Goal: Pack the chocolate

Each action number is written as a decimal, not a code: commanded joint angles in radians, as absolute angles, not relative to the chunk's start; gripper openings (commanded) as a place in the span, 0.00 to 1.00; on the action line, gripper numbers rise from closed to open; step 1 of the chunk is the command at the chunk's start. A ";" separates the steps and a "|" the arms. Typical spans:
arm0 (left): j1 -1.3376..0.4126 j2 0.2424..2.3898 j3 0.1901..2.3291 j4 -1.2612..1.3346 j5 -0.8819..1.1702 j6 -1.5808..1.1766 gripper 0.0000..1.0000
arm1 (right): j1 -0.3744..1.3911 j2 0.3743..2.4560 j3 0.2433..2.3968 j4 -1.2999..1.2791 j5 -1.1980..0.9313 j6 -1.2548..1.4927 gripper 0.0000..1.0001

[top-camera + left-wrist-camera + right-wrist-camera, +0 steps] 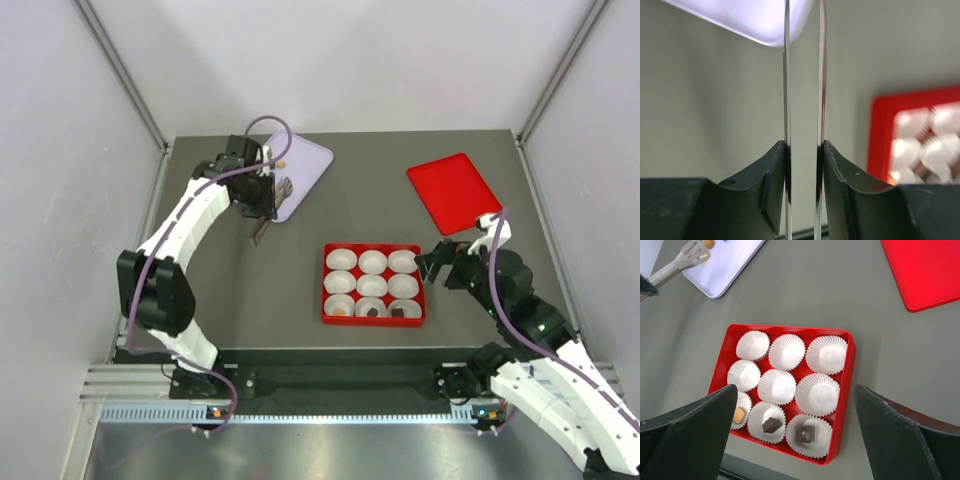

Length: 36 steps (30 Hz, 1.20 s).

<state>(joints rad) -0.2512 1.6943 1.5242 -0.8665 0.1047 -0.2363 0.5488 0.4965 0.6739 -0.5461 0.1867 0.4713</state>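
Three chocolate pieces lie in the front-row cups of the red box (326, 285): a tan one (739, 415) and two dark ones (772, 425) (806, 432). The other cups look empty. Another tan piece (709, 244) lies on the lavender tray (305, 160). My left gripper (262, 198) is shut on the thin metal tongs (787, 75), whose head (692, 251) reaches over the tray near that piece. My right gripper (795, 390) is open and empty, above the box's near right side.
The red lid (455, 192) lies flat at the back right. The box also shows blurred at the right of the left wrist view (880, 135). White walls close in the table on three sides.
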 commanded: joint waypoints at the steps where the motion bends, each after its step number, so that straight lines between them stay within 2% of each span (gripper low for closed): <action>1: -0.308 1.541 1.497 -0.900 0.166 -0.230 0.37 | 0.540 0.509 0.695 -0.497 0.213 0.453 1.00; 14: -0.629 1.319 1.312 -1.032 0.181 -0.233 0.34 | 0.540 0.520 0.692 -0.492 0.199 0.469 1.00; 20: -0.664 1.273 1.263 -1.020 0.282 -0.221 0.35 | 0.540 0.531 0.690 -0.492 0.196 0.477 1.00; 36: -0.721 1.347 1.218 -1.019 0.296 -0.201 0.36 | 0.540 0.545 0.689 -0.477 0.195 0.480 1.00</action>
